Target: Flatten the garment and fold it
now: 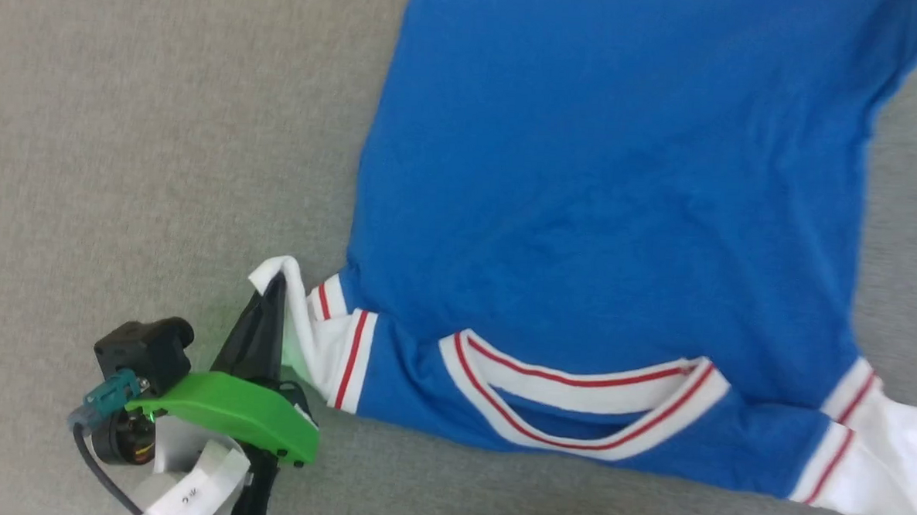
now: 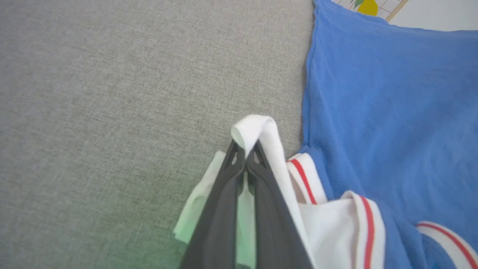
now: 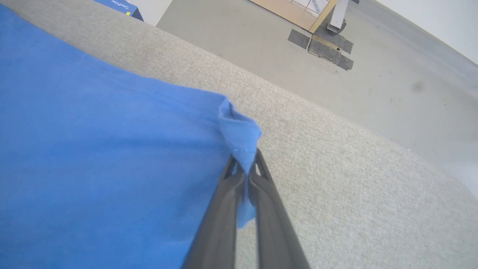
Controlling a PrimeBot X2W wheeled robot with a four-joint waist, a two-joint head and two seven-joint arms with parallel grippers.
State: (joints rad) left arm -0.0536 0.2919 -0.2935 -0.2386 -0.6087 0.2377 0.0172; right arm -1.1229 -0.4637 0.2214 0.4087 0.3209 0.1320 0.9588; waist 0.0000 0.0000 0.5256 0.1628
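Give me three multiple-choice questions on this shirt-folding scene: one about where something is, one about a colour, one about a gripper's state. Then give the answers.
1. Where does the left gripper pinch the T-shirt?
A. the white sleeve
B. the middle of the blue body
C. the bottom hem

2. What colour are the stripes on the neckband?
A. green
B. red
C. black

3. The right gripper is:
A. open above the cloth
B. shut on nothing
C. shut on a blue corner of the T-shirt

Answers:
1 A, white sleeve cloth bunches over its closed fingertips.
2 B, red lines run along the white trim.
3 C, blue fabric is pinched between its closed fingers.
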